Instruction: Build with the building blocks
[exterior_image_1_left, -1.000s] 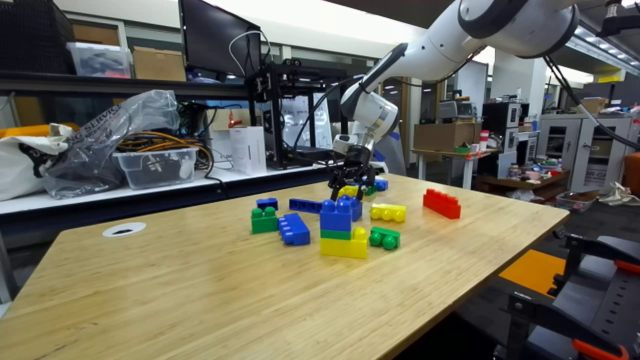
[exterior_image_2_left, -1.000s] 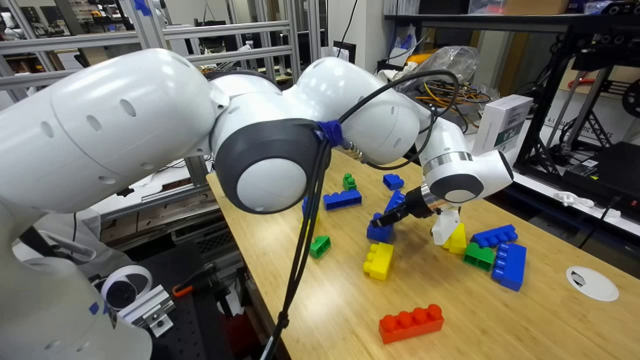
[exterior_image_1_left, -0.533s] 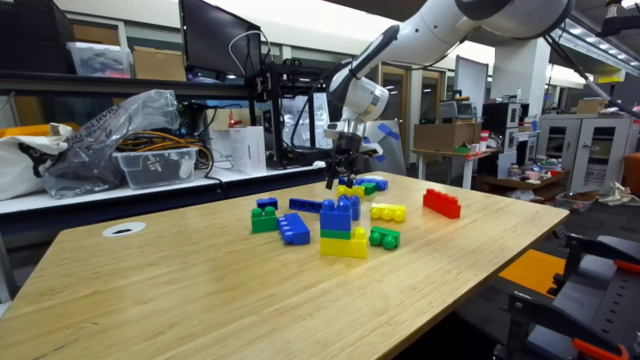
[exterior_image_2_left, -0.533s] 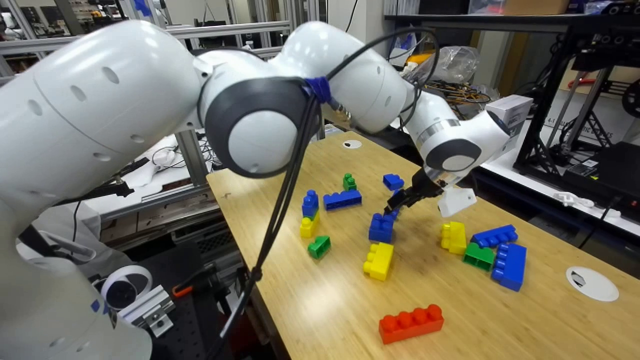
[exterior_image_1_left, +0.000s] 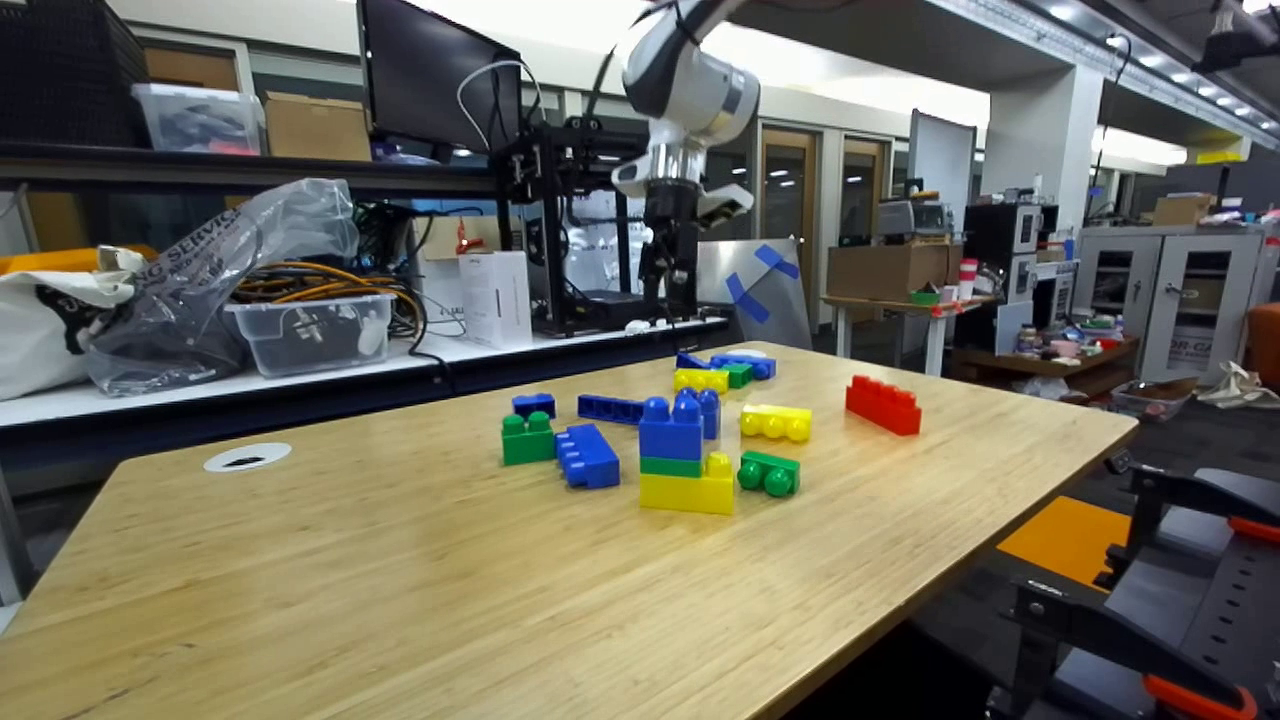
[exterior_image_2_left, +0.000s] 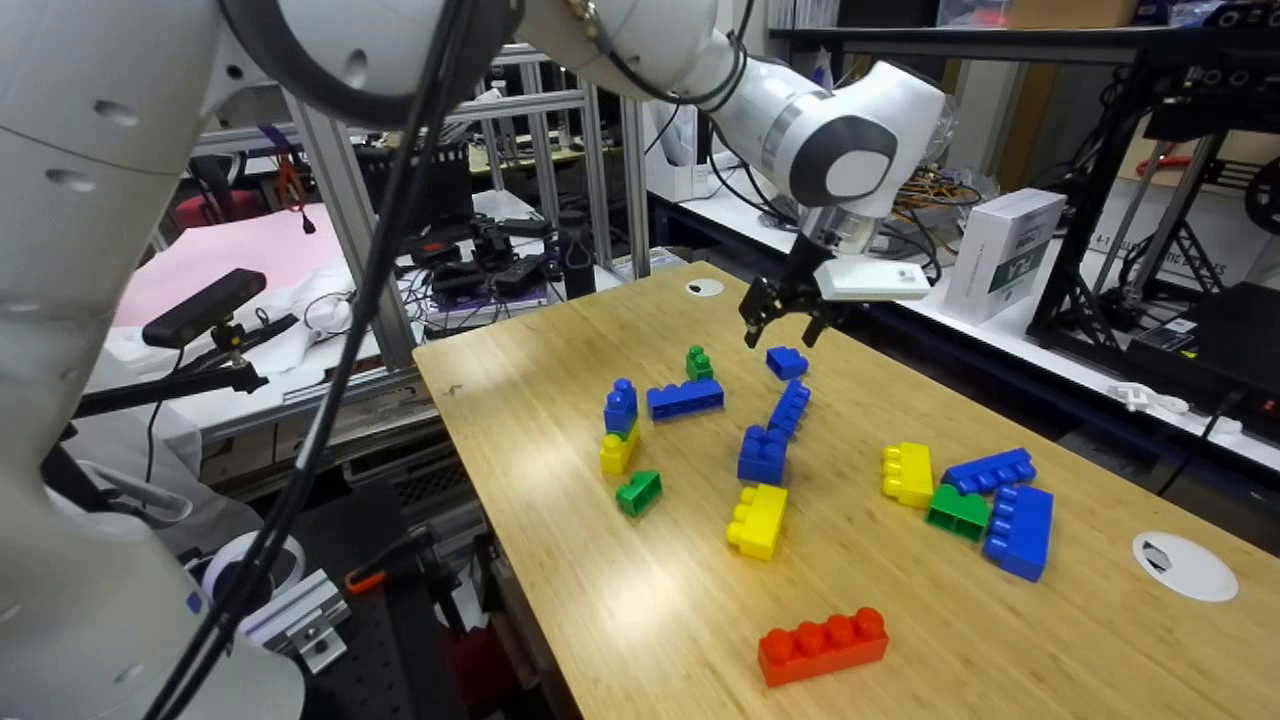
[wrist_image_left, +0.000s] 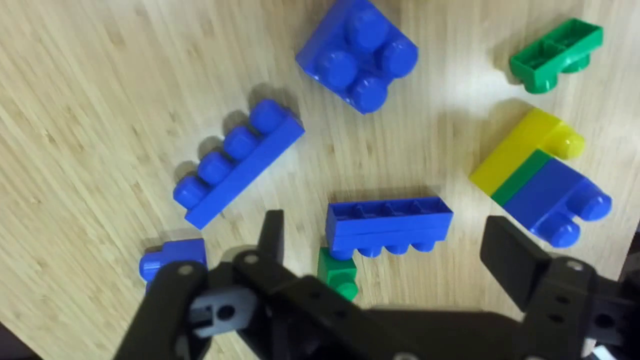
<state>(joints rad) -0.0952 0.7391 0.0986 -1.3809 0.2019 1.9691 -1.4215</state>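
The gripper (exterior_image_2_left: 783, 328) hung above the wooden table (exterior_image_1_left: 400, 600), clear of the bricks, with its jaws spread wide and nothing in its grasp. A tower of building blocks (exterior_image_2_left: 620, 425) stood upright on the tabletop: a yellow base brick (exterior_image_1_left: 685, 494) with one stud bare, a thin green layer (exterior_image_1_left: 670, 467) above it, and a blue top brick (exterior_image_1_left: 670, 440) showing two studs. Near the tower, a green two-stud brick (exterior_image_2_left: 638, 493) lay on its side. A square blue brick (wrist_image_left: 357, 57) rested studs up, with a long blue brick (wrist_image_left: 245, 172) on its side near it. Another four-stud blue brick (wrist_image_left: 390, 227), also on its side, lay just beside a small green brick (exterior_image_2_left: 700, 368); whether the pair touched could not be told. A small blue brick (exterior_image_2_left: 787, 362) lay on its side near the table's edge. A lone yellow brick (exterior_image_2_left: 757, 522) lay with its studs facing sideways, and a red four-stud brick (exterior_image_2_left: 822, 648) stood studs up, well apart from the rest. Grouped close together in both exterior views were a second yellow brick (exterior_image_2_left: 907, 475), a short green brick (exterior_image_2_left: 957, 510) with its hollow underside showing, and two blue bricks (exterior_image_2_left: 1018, 535)
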